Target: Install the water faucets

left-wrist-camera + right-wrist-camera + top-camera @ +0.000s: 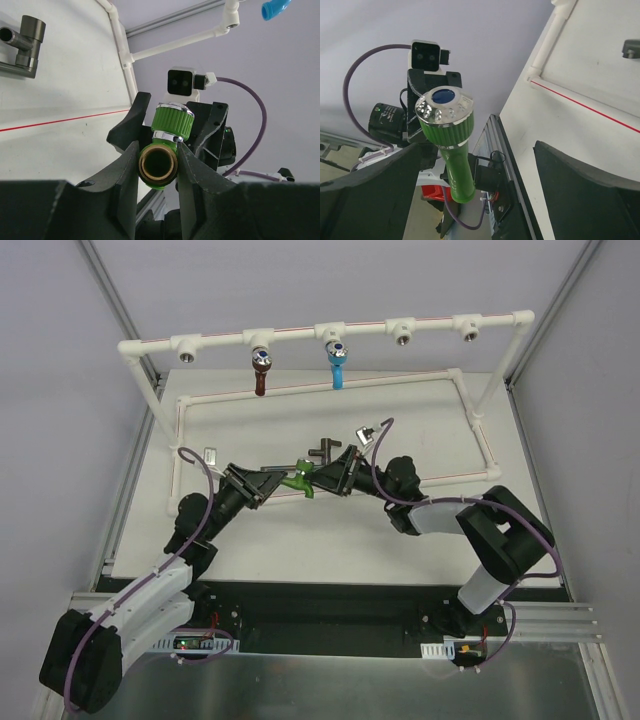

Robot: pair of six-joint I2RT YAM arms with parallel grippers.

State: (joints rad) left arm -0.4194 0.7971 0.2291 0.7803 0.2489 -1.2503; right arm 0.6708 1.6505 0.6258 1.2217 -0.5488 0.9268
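Slippage is looming: left tool [157,161] is clamping green faucet [172,121] by its round mouth; right tool [477,150] is gaping around it.

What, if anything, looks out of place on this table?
Nothing is spilled or broken. One dark metal fitting lies loose on the table, just beyond the green faucet, unlike the plastic ones.

The green faucet [297,481] lies roughly level at mid-frame. Its brass threaded mouth is clamped in the left tool [157,159], and its ribbed, silver-capped knob points away. The reddish-brown faucet [261,373] and the bright blue faucet [338,366] hang spout-down, side by side, from the white pipe frame [430,324] at upper centre.
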